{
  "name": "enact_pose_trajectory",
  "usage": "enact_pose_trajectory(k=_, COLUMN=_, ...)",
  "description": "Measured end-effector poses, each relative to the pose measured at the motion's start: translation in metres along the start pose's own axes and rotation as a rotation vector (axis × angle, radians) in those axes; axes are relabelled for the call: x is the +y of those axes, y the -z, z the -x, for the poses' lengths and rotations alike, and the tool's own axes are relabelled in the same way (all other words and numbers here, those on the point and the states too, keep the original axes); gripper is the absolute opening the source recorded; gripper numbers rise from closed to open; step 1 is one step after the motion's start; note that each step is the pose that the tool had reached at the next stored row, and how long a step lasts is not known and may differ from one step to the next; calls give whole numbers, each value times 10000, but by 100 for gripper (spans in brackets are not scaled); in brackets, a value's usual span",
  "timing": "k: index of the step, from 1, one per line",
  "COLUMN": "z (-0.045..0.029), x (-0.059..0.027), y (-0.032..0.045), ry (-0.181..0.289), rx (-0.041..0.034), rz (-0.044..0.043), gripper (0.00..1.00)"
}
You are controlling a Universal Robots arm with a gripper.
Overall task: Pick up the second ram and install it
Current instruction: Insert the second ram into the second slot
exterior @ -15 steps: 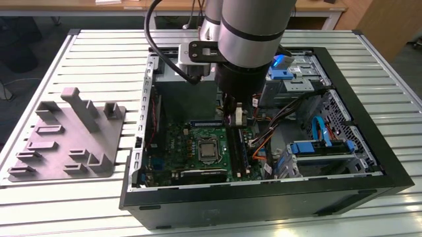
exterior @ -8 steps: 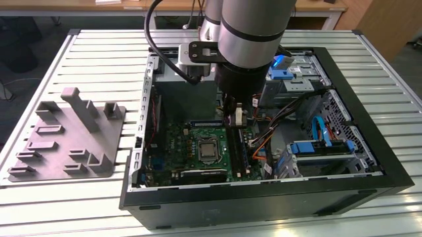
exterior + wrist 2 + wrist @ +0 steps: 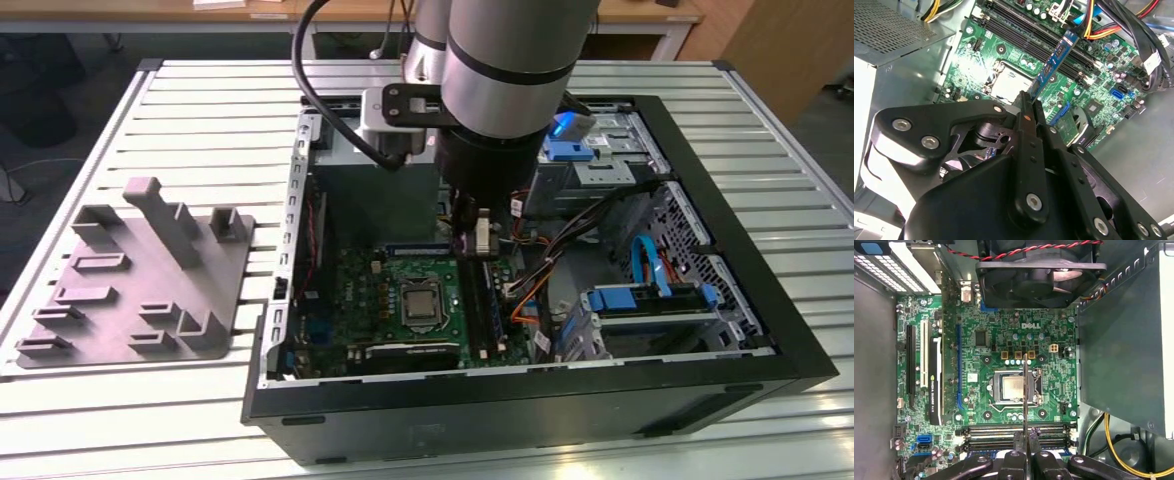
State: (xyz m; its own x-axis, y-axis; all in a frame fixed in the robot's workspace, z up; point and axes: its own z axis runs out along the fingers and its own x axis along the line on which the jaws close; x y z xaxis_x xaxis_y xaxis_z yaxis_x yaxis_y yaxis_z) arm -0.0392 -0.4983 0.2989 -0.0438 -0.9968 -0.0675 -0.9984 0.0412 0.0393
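Observation:
My gripper (image 3: 479, 245) hangs inside the open computer case (image 3: 747, 330), above the green motherboard (image 3: 400, 290). It is shut on the second ram (image 3: 1056, 60), a slim flat stick that juts from between the fingers (image 3: 1026, 145) toward the board. In the first wrist view the ram (image 3: 1024, 390) shows edge-on as a thin line, crossing the CPU socket (image 3: 1013, 387). The black memory slots (image 3: 1014, 432) lie just under the gripper (image 3: 1025, 442); in the second wrist view the slots (image 3: 1024, 30) run beside the stick's far end. The stick is above the board, apart from the slots.
A black fan (image 3: 1041, 275) and a grey power supply (image 3: 1124, 340) border the board. Coloured cables (image 3: 561, 250) and blue drive bays (image 3: 647, 300) sit on the exterior view's right. A grey parts fixture (image 3: 147, 280) lies on the slatted table outside the case.

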Motion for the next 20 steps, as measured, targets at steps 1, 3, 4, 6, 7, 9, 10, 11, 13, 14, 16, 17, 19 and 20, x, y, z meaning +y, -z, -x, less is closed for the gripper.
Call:
enact_pose_trajectory(k=1, z=0, x=0, y=0, ry=-50, rx=-1, rz=-3, gripper=14)
enact_pose_trajectory(k=3, z=0, x=1, y=0, ry=-153, rx=-6, rz=-10, gripper=14)
enact_pose_trajectory(k=4, z=0, x=0, y=0, ry=-208, rx=-8, rz=-14, gripper=14)
enact_pose_trajectory(k=6, z=0, x=0, y=1, ry=-339, rx=-12, rz=-22, gripper=14)
enact_pose_trajectory(k=7, z=0, x=1, y=0, ry=-403, rx=-15, rz=-27, gripper=14)
enact_pose_trajectory(k=9, z=0, x=0, y=0, ry=-537, rx=-20, rz=-36, gripper=14)
enact_pose_trajectory(k=10, z=0, x=1, y=1, ry=-597, rx=-23, rz=-40, gripper=14)
enact_pose_trajectory(k=11, z=0, x=0, y=0, ry=-654, rx=-25, rz=-44, gripper=14)
enact_pose_trajectory(k=13, z=0, x=1, y=0, ry=-772, rx=-30, rz=-52, gripper=14)
enact_pose_trajectory(k=14, z=0, x=0, y=0, ry=-823, rx=-32, rz=-55, gripper=14)
enact_pose_trajectory(k=16, z=0, x=0, y=0, ry=-914, rx=-35, rz=-61, gripper=14)
enact_pose_trajectory(k=17, z=0, x=1, y=0, ry=-954, rx=-37, rz=-64, gripper=14)
enact_pose_trajectory(k=19, z=0, x=0, y=1, ry=-1042, rx=-40, rz=-70, gripper=14)
enact_pose_trajectory(k=20, z=0, x=0, y=0, ry=-1102, rx=-42, rz=-74, gripper=14)
